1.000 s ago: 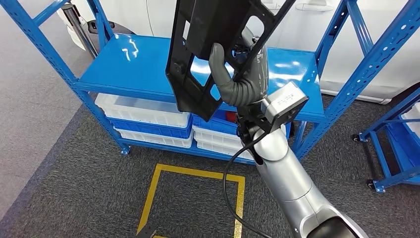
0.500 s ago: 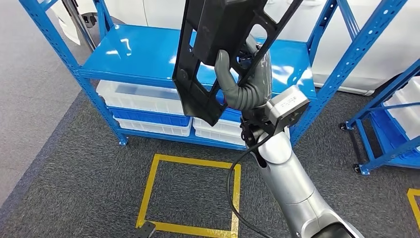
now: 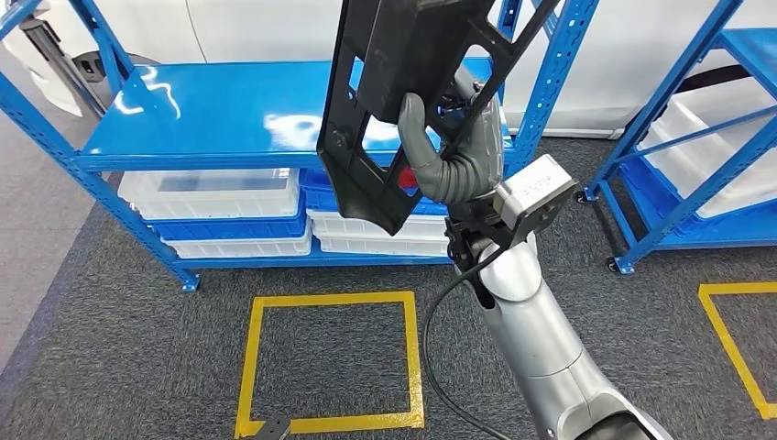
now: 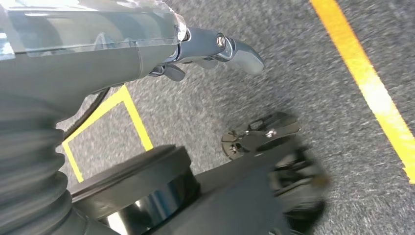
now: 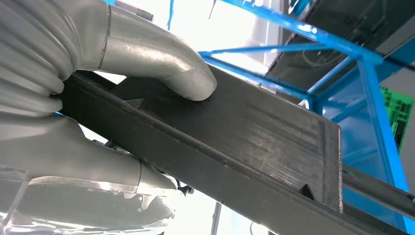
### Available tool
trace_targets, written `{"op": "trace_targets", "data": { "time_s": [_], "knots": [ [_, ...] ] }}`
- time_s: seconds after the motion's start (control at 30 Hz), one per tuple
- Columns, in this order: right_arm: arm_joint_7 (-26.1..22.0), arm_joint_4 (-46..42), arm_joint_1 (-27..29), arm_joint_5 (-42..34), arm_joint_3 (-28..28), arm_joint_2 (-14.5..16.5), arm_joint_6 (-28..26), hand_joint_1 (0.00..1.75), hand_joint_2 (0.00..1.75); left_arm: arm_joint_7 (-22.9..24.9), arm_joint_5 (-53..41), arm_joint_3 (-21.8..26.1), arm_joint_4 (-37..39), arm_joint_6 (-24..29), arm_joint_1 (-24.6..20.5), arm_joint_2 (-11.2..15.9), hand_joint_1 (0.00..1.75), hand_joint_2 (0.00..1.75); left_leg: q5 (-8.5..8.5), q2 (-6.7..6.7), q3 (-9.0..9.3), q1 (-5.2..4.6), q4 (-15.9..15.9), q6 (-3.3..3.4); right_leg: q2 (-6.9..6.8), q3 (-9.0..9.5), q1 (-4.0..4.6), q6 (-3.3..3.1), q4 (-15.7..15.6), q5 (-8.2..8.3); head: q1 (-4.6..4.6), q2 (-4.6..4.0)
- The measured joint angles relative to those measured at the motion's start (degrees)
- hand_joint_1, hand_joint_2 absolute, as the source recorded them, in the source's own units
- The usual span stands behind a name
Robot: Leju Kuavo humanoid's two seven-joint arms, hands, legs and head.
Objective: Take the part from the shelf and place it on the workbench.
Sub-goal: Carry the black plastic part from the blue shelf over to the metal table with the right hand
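R hand (image 3: 455, 151) grips black part (image 3: 403, 101), raised; L hand (image 4: 215, 46) empty, fingers apart.

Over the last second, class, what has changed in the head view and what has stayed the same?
The whole scene slid across the picture: the camera turned, not the blue shelf. A second rack came further into sight at the right. The right hand keeps gripping the black part, raised as before.

Blue shelf (image 3: 229, 115) — top deck bare; white bins (image 3: 215, 192) below, on lower deck.
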Motion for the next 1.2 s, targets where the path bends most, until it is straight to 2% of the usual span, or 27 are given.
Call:
{"op": "trace_targets", "data": {
  "time_s": [0.03, 0.1, 0.17, 0.23, 0.3, 0.37, 0.4, 0.43, 0.47, 0.5, 0.53, 0.57, 0.6, 0.63, 0.7, 0.73, 0.8, 0.83, 0.87, 0.9, 0.93, 0.97, 1.0, 1.07, 1.13, 1.17, 1.2],
  "knots": [
    [-0.01, 0.03, -0.03, -0.01, -0.01, 0.04, 0.07, 1.69, 1.75, -0.01, 0.02, -0.01, 0.00, 0.05, 0.01, 0.00, 0.00, 1.75, 0.93, -1.14, 1.95, 0.10, -3.43, 0.11, 0.63, -0.28, -0.04, 0.28, 0.25, -0.04, 0.00, 0.00],
    [-0.04, 0.11, 0.06, -0.03, -0.08, 0.13, 0.31, 1.69, 1.75, 0.00, 0.06, -0.01, 0.00, 0.11, 0.08, -0.01, 0.00, 1.75, 0.82, -2.50, 3.45, 0.16, -6.24, 0.37, 1.79, -0.97, -0.19, 1.04, 0.53, 0.20, 0.00, 0.00],
    [-0.07, 0.17, 0.24, -0.05, -0.27, 0.16, 0.62, 1.69, 1.75, 0.02, 0.14, -0.01, 0.00, 0.17, 0.04, -0.05, 0.00, 1.75, 0.82, -1.50, 3.45, 0.20, -6.96, 0.82, 2.73, -1.56, -0.32, 1.80, 0.66, 0.47, -0.01, 0.00],
    [-0.11, 0.19, 0.27, -0.04, -0.52, 0.15, 0.76, 1.69, 1.75, -0.03, 0.20, 0.00, 0.00, 0.20, -0.16, -0.14, 0.00, 1.75, 0.92, -0.27, 3.52, 0.35, -7.61, 1.58, 1.23, -2.73, -0.16, 2.37, 2.50, -0.80, 0.01, 0.00],
    [-0.15, 0.21, 0.31, -0.04, -0.66, 0.15, 0.77, 1.69, 1.75, -0.10, 0.21, 0.00, 0.00, 0.20, -0.18, -0.16, 0.00, 1.75, 1.01, 0.90, 3.46, 0.24, -7.82, 2.11, -1.52, -5.73, -0.08, 2.84, 8.74, -4.09, 0.03, 0.00],
    [-0.15, 0.31, 0.52, -0.05, -0.72, 0.15, 0.77, 1.69, 1.75, -0.11, 0.22, 0.00, 0.00, 0.20, -0.02, -0.13, 0.00, 1.75, 0.96, 2.20, 3.27, 0.00, -7.67, 2.27, -2.64, -9.25, -0.18, 3.08, 16.10, -6.87, 0.03, 0.00],
    [-0.13, 0.39, 0.62, -0.05, -0.74, 0.14, 0.76, 1.69, 1.75, -0.11, 0.22, 0.00, 0.00, 0.20, 0.03, -0.11, 0.00, 1.75, 0.93, 2.88, 3.17, -0.11, -7.54, 2.31, -2.80, -10.02, -0.19, 3.06, 17.76, -7.01, 0.03, 0.00],
    [-0.13, 0.45, 0.68, -0.05, -0.76, 0.14, 0.76, 1.69, 1.75, -0.11, 0.22, 0.00, 0.00, 0.20, 0.01, -0.11, 0.00, 1.75, 0.90, 3.49, 3.10, -0.22, -7.41, 2.35, -2.92, -9.53, -0.16, 2.94, 16.93, -6.00, 0.03, 0.00],
    [-0.13, 0.49, 0.70, -0.05, -0.77, 0.13, 0.76, 1.69, 1.75, -0.11, 0.22, 0.00, 0.00, 0.20, -0.04, -0.11, 0.00, 1.75, 0.84, 4.06, 3.08, -0.33, -7.29, 2.37, -3.23, -7.95, -0.09, 2.71, 13.98, -4.16, 0.03, 0.00],
    [-0.14, 0.51, 0.65, -0.05, -0.78, 0.13, 0.76, 1.69, 1.75, -0.11, 0.22, 0.00, 0.00, 0.20, -0.09, -0.12, 0.00, 1.75, 0.78, 4.56, 3.11, -0.44, -7.20, 2.37, -4.28, -5.71, 0.13, 2.33, 9.62, -2.22, 0.03, 0.00],
    [-0.14, 0.52, 0.59, -0.05, -0.79, 0.14, 0.77, 1.69, 1.75, -0.11, 0.21, 0.00, 0.00, 0.20, -0.13, -0.15, 0.00, 1.75, 0.74, 5.06, 3.13, -0.62, -7.14, 2.29, -5.94, -3.63, 0.57, 1.86, 5.56, -0.86, 0.03, 0.00],
    [-0.15, 0.51, 0.52, -0.05, -0.79, 0.15, 0.77, 1.69, 1.75, -0.12, 0.21, 0.00, 0.00, 0.20, -0.12, -0.16, 0.00, 1.75, 0.75, 5.53, 3.11, -0.75, -7.12, 2.14, -7.27, -2.25, 0.99, 1.39, 2.66, -0.06, 0.03, 0.00],
    [-0.16, 0.51, 0.46, -0.05, -0.80, 0.15, 0.78, 1.69, 1.75, -0.13, 0.21, 0.00, 0.00, 0.20, -0.08, -0.18, 0.00, 1.75, 0.78, 6.05, 3.09, -0.87, -7.10, 1.95, -8.22, -1.68, 1.39, 1.01, 1.17, 0.12, 0.02, 0.00],
    [-0.15, 0.52, 0.45, -0.05, -0.81, 0.16, 0.78, 1.69, 1.75, -0.13, 0.20, 0.00, 0.00, 0.20, -0.05, -0.19, 0.00, 1.75, 0.85, 6.66, 3.07, -0.97, -7.14, 1.75, -8.22, -1.76, 1.66, 0.72, 0.95, 0.11, 0.02, 0.00],
    [-0.16, 0.52, 0.46, -0.05, -0.87, 0.15, 0.78, 1.69, 1.75, -0.13, 0.16, 0.00, 0.00, 0.20, -0.10, -0.16, 0.00, 1.75, 0.63, 7.37, 3.08, -0.98, -7.01, 1.28, -6.73, -2.01, 1.42, 0.16, 0.65, 0.62, 0.02, 0.00],
    [-0.18, 0.53, 0.44, -0.05, -0.90, 0.15, 0.79, 1.69, 1.75, -0.13, 0.09, 0.00, 0.00, 0.20, -0.15, -0.15, 0.00, 1.75, -0.08, 6.62, 2.79, -0.91, -6.31, 1.02, -6.02, -2.06, 1.19, -0.17, 0.46, 0.91, 0.02, 0.00],
    [-0.33, 0.58, 0.42, -0.14, -0.91, 0.14, 0.89, 1.69, 1.75, -0.08, -0.05, 0.00, 0.00, 0.18, -0.12, -0.12, 0.00, 1.75, -3.27, 3.73, 0.71, -0.71, -1.44, 0.61, -4.63, -2.12, 0.82, -0.73, 0.17, 1.42, 0.02, 0.00],
    [-0.42, 0.65, 0.47, -0.24, -0.91, 0.14, 0.93, 1.69, 1.75, -0.03, -0.11, 0.00, 0.00, 0.17, -0.01, -0.11, 0.00, 1.75, -5.24, 2.53, -1.00, -0.68, 2.55, 0.51, -3.83, -2.25, 0.79, -0.91, 0.18, 1.58, 0.02, 0.00],
    [-0.50, 0.73, 0.61, -0.35, -0.91, 0.14, 0.97, 1.69, 1.75, 0.03, -0.13, 0.00, 0.00, 0.17, 0.11, -0.10, 0.00, 1.75, -6.73, 1.95, -2.68, -0.67, 6.44, 0.46, -3.00, -2.36, 0.80, -0.99, 0.23, 1.69, 0.02, 0.00],
    [-0.54, 0.84, 0.78, -0.46, -0.92, 0.13, 0.98, 1.69, 1.75, 0.09, -0.14, 0.00, 0.00, 0.17, 0.20, -0.09, 0.00, 1.75, -7.27, 1.71, -3.78, -0.67, 8.95, 0.46, -2.12, -2.43, 0.83, -1.01, 0.29, 1.77, 0.02, 0.00],
    [-0.56, 0.95, 0.93, -0.56, -0.92, 0.12, 0.99, 1.69, 1.75, 0.14, -0.15, 0.00, 0.00, 0.17, 0.24, -0.09, 0.00, 1.75, -6.66, 1.58, -3.90, -0.67, 9.32, 0.53, -1.21, -2.46, 0.85, -0.99, 0.40, 1.83, 0.02, 0.00],
    [-0.58, 1.03, 1.04, -0.63, -0.93, 0.11, 1.00, 1.69, 1.75, 0.17, -0.15, 0.00, 0.00, 0.19, 0.23, -0.07, 0.00, 1.75, -4.97, 1.32, -2.87, -0.68, 7.23, 0.70, -0.31, -2.46, 0.86, -0.96, 0.52, 1.86, 0.02, 0.00],
    [-0.62, 1.08, 1.08, -0.69, -0.93, 0.11, 1.01, 1.69, 1.75, 0.19, -0.15, 0.00, 0.00, 0.20, 0.20, -0.04, 0.00, 1.75, -2.70, 0.61, -1.02, -0.67, 3.34, 0.96, 0.55, -2.46, 0.87, -0.91, 0.66, 1.85, 0.02, 0.00],
    [-0.73, 1.13, 1.05, -0.74, -0.94, 0.11, 1.02, 1.69, 1.75, 0.19, -0.16, 0.00, 0.00, 0.22, 0.12, 0.14, 0.00, 1.75, 0.17, -2.01, 2.45, -0.52, -3.98, 1.49, 2.01, -2.73, 0.85, -0.60, 1.01, 1.90, 0.02, 0.00],
    [-0.85, 1.15, 1.06, -0.76, -0.98, 0.08, 1.02, 1.69, 1.75, 0.19, -0.20, 0.00, 0.00, 0.20, 0.01, 0.27, 0.00, 1.75, 0.36, -3.28, 3.56, -0.53, -6.66, 1.68, 3.25, -3.44, 0.53, 0.12, 1.17, 2.22, 0.02, 0.00],
    [-0.89, 1.16, 1.10, -0.78, -1.06, 0.06, 1.02, 1.69, 1.75, 0.19, -0.21, 0.00, 0.00, 0.19, -0.04, 0.26, 0.00, 1.75, 0.44, -2.79, 3.64, -0.51, -7.13, 1.73, 3.92, -3.76, 0.42, 0.54, 1.14, 2.45, 0.02, 0.00],
    [-0.94, 1.14, 1.15, -0.79, -1.16, 0.02, 1.02, 1.69, 1.75, 0.20, -0.22, 0.00, -0.01, 0.16, -0.11, 0.20, 0.00, 1.75, 0.59, -2.11, 3.70, -0.41, -7.44, 1.88, 3.88, -3.99, 0.38, 0.91, 1.15, 2.49, 0.02, 0.00]
  ]
}}
